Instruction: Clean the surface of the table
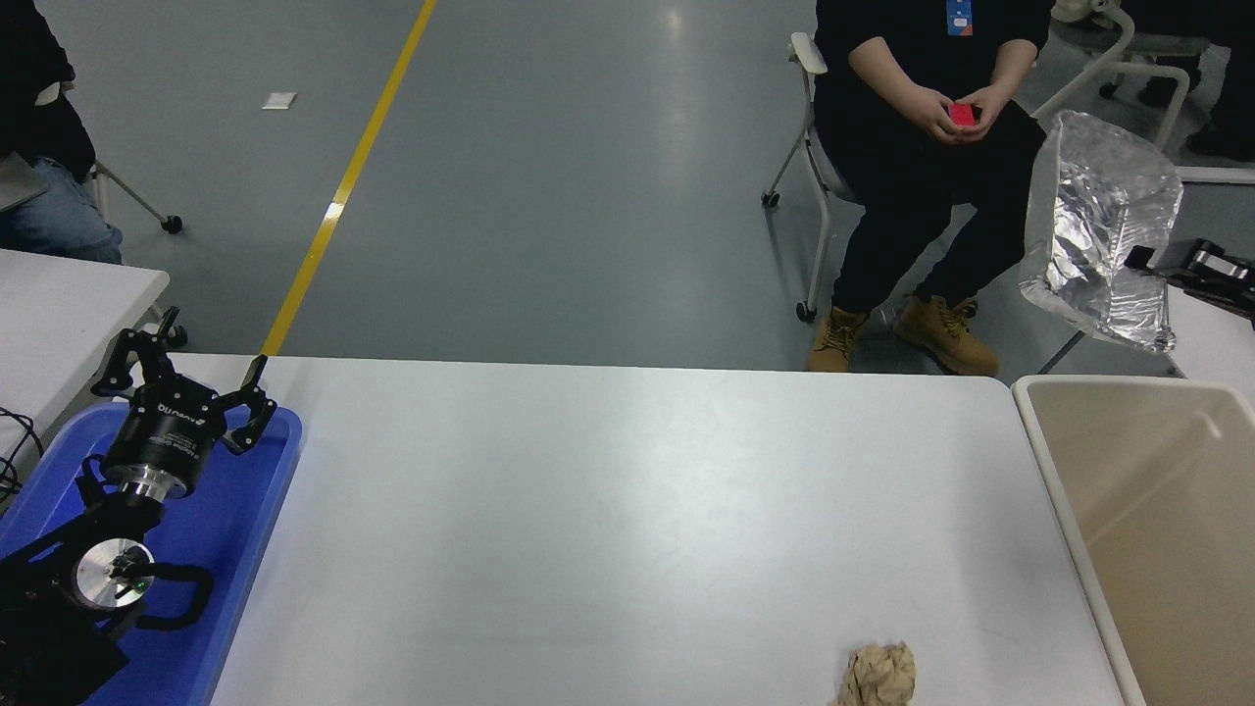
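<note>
The table surface [608, 510] is a wide white top filling the middle of the head view. A crumpled brown paper ball [879, 674] lies on it near the front edge, right of centre. My right gripper [1149, 261] comes in from the right edge, raised high, and is shut on the rim of a crinkled silver foil tray [1098, 230] that hangs tilted above and behind the beige bin [1157, 529]. My left gripper [186, 378] is parked open at the lower left, above the blue tray [245, 529].
The beige bin stands against the table's right edge. A person in dark clothes and tan boots [902, 157] sits on a chair beyond the far edge, holding a small red thing. A separate white tabletop [59, 304] and another seated person are at the left.
</note>
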### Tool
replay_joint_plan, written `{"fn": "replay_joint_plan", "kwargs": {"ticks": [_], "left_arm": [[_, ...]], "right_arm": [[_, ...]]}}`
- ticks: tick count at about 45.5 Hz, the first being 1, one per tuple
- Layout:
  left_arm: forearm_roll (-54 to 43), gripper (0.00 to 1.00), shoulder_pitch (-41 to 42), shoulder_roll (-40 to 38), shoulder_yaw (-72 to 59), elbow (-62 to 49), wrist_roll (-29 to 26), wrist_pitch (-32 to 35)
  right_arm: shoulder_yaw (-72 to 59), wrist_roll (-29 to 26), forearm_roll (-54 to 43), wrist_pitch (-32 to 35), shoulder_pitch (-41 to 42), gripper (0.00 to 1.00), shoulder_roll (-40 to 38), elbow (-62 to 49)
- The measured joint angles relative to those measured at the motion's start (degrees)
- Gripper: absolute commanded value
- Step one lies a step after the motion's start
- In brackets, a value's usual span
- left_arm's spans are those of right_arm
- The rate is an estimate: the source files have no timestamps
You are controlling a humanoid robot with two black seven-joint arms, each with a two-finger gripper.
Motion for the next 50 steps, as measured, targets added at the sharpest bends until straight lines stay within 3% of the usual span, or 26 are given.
{"fn": "replay_joint_plan", "kwargs": {"ticks": [6, 31, 50], "left_arm": [[0.0, 1.00, 0.0, 0.0, 0.0, 0.0, 0.0, 0.0], [0.0, 1.00, 0.0, 0.0, 0.0, 0.0, 0.0, 0.0], [0.0, 1.00, 0.0, 0.0, 0.0, 0.0, 0.0, 0.0]], "right_arm": [[0.0, -2.0, 1.6, -0.2, -3.4, 0.00, 0.1, -2.5], [0.9, -19.6, 13.3, -0.5, -15.7, 0.00, 1.4, -6.2], [1.0, -26.6, 17.8, -1.6, -20.5, 0.00, 4.0, -6.4]]}}
